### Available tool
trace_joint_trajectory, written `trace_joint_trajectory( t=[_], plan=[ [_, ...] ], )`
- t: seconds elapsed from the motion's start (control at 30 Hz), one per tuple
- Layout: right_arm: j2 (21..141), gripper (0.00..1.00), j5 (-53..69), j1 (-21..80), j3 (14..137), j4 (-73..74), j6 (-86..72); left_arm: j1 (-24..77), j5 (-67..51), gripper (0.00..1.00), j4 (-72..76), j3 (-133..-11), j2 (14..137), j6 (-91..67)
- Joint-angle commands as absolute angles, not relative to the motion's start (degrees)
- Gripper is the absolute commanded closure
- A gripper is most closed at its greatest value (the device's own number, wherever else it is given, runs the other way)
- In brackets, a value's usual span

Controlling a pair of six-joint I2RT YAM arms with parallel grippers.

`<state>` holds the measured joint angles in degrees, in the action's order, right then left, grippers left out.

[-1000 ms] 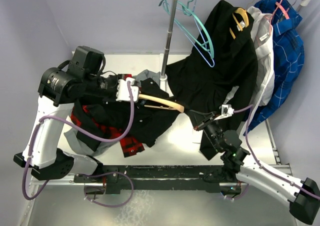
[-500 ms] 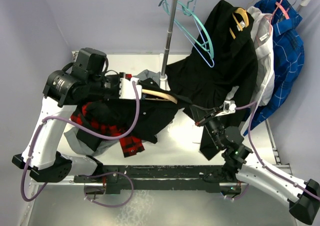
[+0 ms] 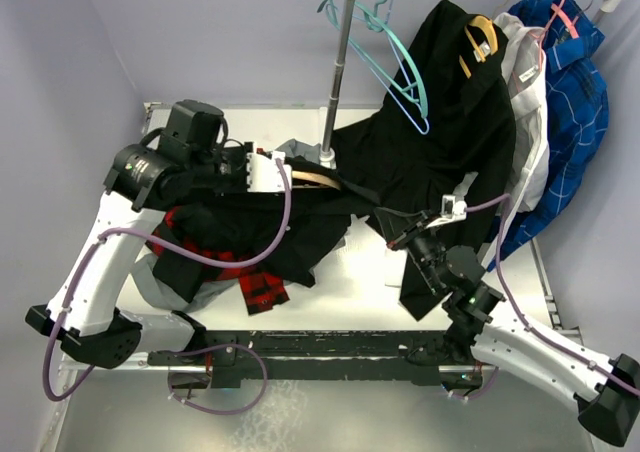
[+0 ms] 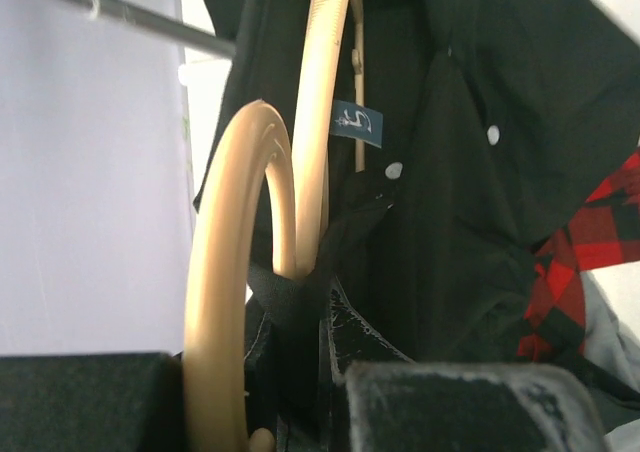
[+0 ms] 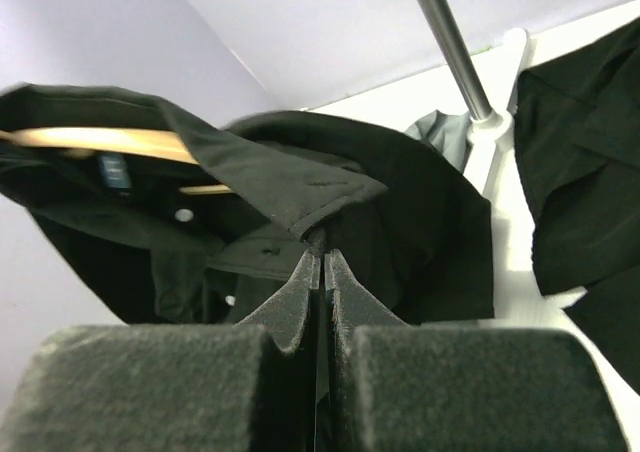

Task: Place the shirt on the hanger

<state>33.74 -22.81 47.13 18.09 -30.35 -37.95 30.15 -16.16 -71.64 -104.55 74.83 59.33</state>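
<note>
The black shirt [image 3: 300, 234] hangs between both arms over the heap on the table. In the left wrist view its white buttons and small neck label [image 4: 358, 122] show. The tan wooden hanger [image 3: 312, 179] sits inside the collar, with only a short stretch showing from above. My left gripper [image 3: 266, 172] is shut on the hanger at the base of its hook [image 4: 222, 272]. My right gripper [image 3: 398, 240] is shut on the shirt, its fingertips [image 5: 323, 258] pinching a fabric edge below the collar flap [image 5: 290, 177]. The hanger's shoulder [image 5: 110, 142] lies under the cloth.
A rack pole [image 3: 338, 82] rises behind the shirt, carrying teal hangers [image 3: 392, 57], a long black garment [image 3: 450, 122] and a blue plaid shirt [image 3: 568, 92]. A red-and-black plaid shirt [image 3: 245, 277] and grey cloth [image 3: 160, 282] lie under the left arm.
My left gripper has carried the hanger back. The shirt now covers most of the hanger's arm and is drawn tighter toward the right gripper, which has barely moved.
</note>
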Motion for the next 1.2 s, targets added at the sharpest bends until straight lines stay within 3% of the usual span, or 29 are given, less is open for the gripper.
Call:
trace_joint_trajectory(
  t=[0.0,0.17,0.37,0.7,0.73,0.77,0.8,0.83,1.0,1.17],
  plan=[
    [33.8,1.00,-19.6,46.6,25.2,-29.1,-38.5,29.6,-6.8,1.00,-60.6,-99.1,72.8,58.6],
    [40.7,1.00,-13.1,46.6,32.1,-26.9,-43.4,29.8,-9.9,1.00,-55.6,-95.6,72.9,54.7],
    [50.2,1.00,-4.0,48.0,32.7,-37.4,-49.3,29.8,-12.2,1.00,-49.4,-95.5,74.2,49.2],
    [55.0,1.00,-3.2,54.8,36.3,-38.5,-40.2,29.8,-28.9,1.00,-53.1,-96.1,75.6,44.4],
    [54.6,0.89,-1.7,54.9,36.5,-37.7,-38.4,29.8,-30.3,1.00,-53.7,-95.7,75.6,44.8],
    [53.6,0.63,-0.2,55.0,36.7,-37.0,-36.4,29.8,-30.9,1.00,-54.2,-95.2,75.7,45.5],
    [52.2,0.28,0.5,55.2,36.7,-35.7,-34.0,29.8,-31.0,1.00,-54.6,-94.6,75.8,46.5],
    [50.0,0.03,0.6,55.3,36.8,-33.9,-31.3,29.8,-31.0,1.00,-55.0,-94.1,76.0,47.8],
    [35.5,0.01,-3.9,55.4,40.2,-15.0,-12.5,29.8,-32.1,1.00,-58.9,-93.2,77.1,53.5],
    [28.2,0.00,-9.5,55.4,46.4,4.1,9.3,29.8,-32.7,1.00,-63.5,-93.8,78.7,57.3]
  ],
)
